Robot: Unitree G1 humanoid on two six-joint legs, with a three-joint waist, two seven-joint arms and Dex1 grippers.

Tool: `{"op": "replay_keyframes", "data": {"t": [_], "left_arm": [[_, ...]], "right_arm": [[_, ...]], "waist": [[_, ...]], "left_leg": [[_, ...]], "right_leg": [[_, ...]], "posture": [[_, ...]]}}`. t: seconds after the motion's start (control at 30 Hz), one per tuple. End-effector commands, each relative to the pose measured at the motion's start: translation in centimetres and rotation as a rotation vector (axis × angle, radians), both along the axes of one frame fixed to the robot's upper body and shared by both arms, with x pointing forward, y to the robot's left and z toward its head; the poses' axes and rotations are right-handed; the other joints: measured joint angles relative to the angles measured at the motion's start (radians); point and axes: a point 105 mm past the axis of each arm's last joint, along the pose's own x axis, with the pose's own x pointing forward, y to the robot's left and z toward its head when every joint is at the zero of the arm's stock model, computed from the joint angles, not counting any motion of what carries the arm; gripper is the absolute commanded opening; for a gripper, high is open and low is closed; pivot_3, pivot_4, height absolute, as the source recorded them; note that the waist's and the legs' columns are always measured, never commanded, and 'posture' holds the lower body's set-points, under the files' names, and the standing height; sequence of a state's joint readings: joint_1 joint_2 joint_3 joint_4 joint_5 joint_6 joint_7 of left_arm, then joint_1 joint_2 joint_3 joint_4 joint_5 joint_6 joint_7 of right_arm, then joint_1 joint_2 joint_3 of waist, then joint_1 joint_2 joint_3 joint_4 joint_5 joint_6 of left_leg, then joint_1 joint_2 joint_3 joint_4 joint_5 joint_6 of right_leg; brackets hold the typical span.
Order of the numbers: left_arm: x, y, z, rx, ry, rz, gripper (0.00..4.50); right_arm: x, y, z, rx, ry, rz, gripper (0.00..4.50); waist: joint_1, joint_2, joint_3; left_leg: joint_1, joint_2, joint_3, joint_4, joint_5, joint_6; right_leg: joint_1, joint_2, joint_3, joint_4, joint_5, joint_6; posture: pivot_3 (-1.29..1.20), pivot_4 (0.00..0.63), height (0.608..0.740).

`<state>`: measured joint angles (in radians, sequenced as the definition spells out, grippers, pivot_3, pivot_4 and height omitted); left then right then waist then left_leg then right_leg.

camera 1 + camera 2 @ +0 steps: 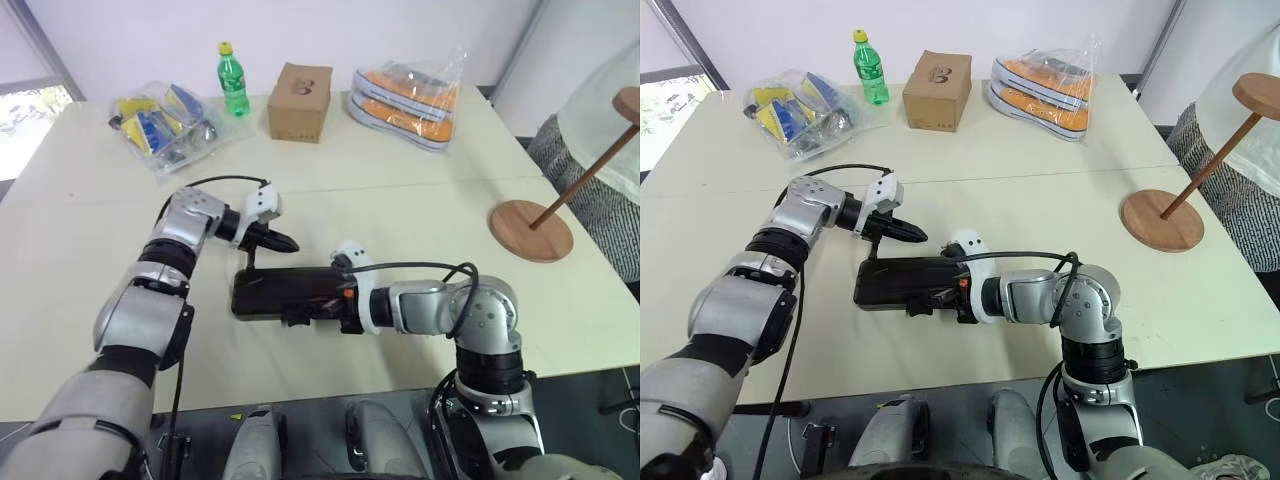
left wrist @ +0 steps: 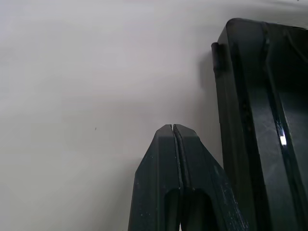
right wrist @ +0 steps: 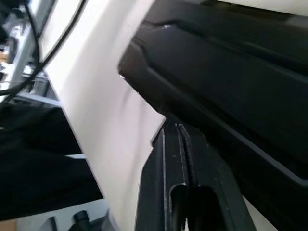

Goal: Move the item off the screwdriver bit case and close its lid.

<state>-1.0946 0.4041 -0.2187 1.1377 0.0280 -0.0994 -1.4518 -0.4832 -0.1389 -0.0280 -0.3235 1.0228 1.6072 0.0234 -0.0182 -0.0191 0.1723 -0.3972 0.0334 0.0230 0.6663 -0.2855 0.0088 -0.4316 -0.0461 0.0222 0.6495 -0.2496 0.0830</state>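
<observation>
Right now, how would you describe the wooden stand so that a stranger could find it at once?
Start at the long cream table and go to its right end, beside the patterned fabric. The wooden stand rests there: a flat round brown disc with a thin rod rising at a slant to a smaller disc. It is the only wooden thing, apart from the cardboard box and the black case.

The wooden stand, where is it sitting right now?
The wooden stand sits on the table's far right side, well clear of the screwdriver bit case, beside some patterned fabric at the table's edge.
</observation>
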Motion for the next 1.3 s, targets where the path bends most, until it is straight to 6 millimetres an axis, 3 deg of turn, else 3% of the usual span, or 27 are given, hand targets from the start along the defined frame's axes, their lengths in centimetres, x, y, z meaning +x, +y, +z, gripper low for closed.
{"op": "replay_keyframes", "data": {"t": [0.03,0.47,0.93,1.3], "left_arm": [[0.5,-0.3,1.3,-0.018,-0.054,-0.005,0.0],[-0.2,-1.0,0.2,-0.014,-0.036,-0.051,0.0],[-1.9,-0.2,-1.6,0.034,0.008,-0.13,0.0],[-2.0,-0.6,-1.7,0.04,0.004,-0.14,0.0]], "right_arm": [[-0.9,0.4,0.0,0.01,0.01,0.025,0.02],[-1.3,0.5,-0.3,0.002,0.048,-0.019,0.02],[-1.9,1.8,-0.9,-0.003,0.058,-0.105,0.02],[-1.1,1.1,-0.9,-0.093,-0.02,-0.164,0.02]], "waist": [[-0.001,0.0,0.0],[0.0,0.0,0.0],[-0.001,0.0,0.0],[-0.002,0.0,0.0]], "left_leg": [[0.0,0.0,0.0,0.0,0.0,0.0],[-0.001,0.0,-0.001,0.0,0.0,0.0],[-0.002,0.001,-0.001,0.0,0.0,0.0],[-0.003,0.001,-0.001,0.0,0.0,0.0]], "right_leg": [[0.0,0.0,0.0,0.0,0.0,0.0],[0.0,0.0,0.0,0.0,0.0,0.0],[-0.001,0.0,0.0,0.0,0.0,0.0],[-0.002,0.0,0.0,0.0,0.0,0.0]], "posture": [[0.0,0.15,0.74],[0.0,0.15,0.74],[0.0,0.15,0.74],[0.0,0.15,0.74]]}}
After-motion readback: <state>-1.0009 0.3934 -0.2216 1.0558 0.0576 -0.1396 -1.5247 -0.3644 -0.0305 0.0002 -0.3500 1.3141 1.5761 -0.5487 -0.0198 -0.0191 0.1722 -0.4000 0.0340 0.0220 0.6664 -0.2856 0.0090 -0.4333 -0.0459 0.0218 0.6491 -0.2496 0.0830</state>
